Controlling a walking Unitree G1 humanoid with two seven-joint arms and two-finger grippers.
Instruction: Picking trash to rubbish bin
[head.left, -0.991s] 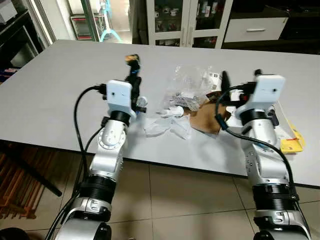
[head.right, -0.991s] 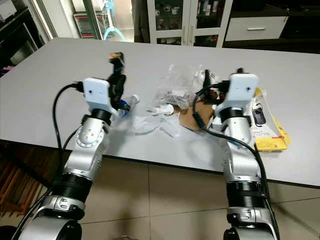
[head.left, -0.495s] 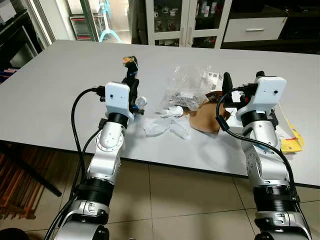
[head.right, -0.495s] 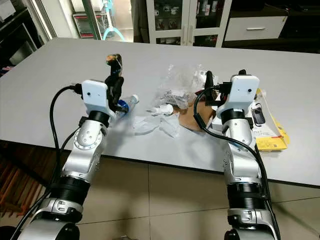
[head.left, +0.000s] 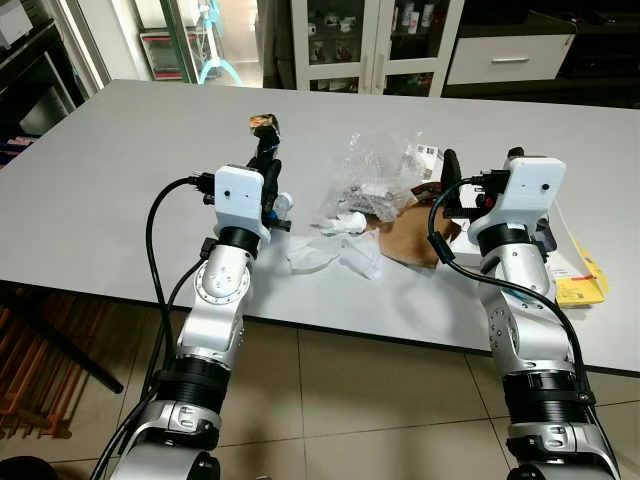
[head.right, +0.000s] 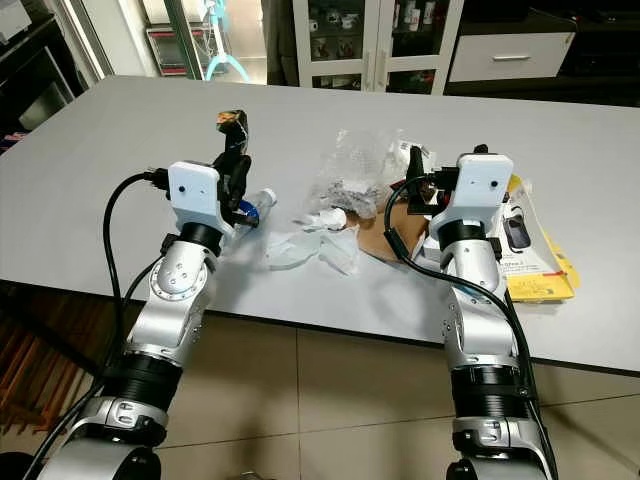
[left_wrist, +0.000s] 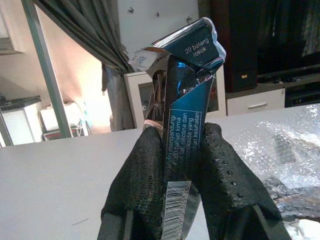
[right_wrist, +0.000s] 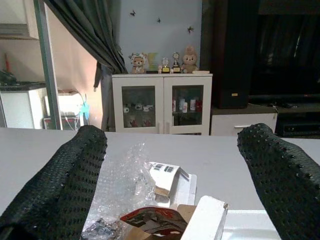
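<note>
My left gripper (head.left: 265, 150) is raised above the table's left-middle, shut on a crumpled blue cigarette pack (left_wrist: 185, 100) that sticks up past its fingertips (left_wrist: 145, 165). To the right of it lies a trash pile: bubble wrap (head.left: 375, 165), a small plastic bottle (head.left: 283, 205), crumpled white plastic (head.left: 335, 250) and a torn brown cardboard piece (head.left: 410, 235). My right gripper (right_wrist: 175, 135) hovers open just right of the pile, nothing between its fingers (right_wrist: 75, 170). A small white carton (right_wrist: 167, 175) lies ahead of it among the wrap.
The grey table (head.left: 120, 170) runs wide, its front edge close to me over tiled floor (head.left: 350, 390). A yellow package (head.left: 580, 275) lies at the right by my right arm. A glass-door cabinet (head.left: 370, 40) stands beyond the table, dark shelving (head.left: 30, 80) at the left.
Both arms have barely shifted. The left gripper keeps its hold on the cigarette pack, and the right wrist has drifted slightly left toward the pile.
</note>
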